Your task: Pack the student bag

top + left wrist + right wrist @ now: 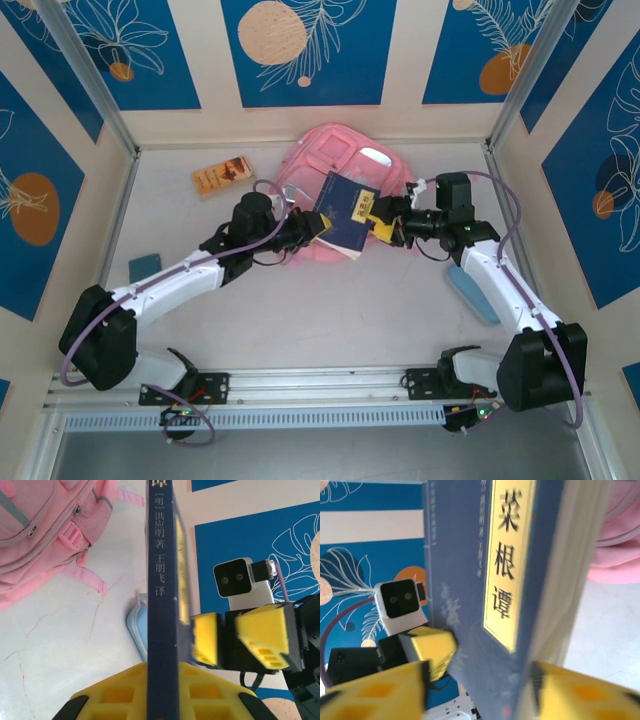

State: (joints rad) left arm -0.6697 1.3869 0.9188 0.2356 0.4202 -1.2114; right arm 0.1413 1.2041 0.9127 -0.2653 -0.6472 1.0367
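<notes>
Bright even light, faint shadows, near book [465, 555] blurred

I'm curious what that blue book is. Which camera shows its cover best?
Right wrist view: the book's yellow title label is large and close. Left wrist shows its spine; the top view shows most of the cover, small.

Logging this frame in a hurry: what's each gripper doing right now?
Left gripper: closed on the blue book.
Right gripper: open, jaws either side of the book, not gripping.
</notes>
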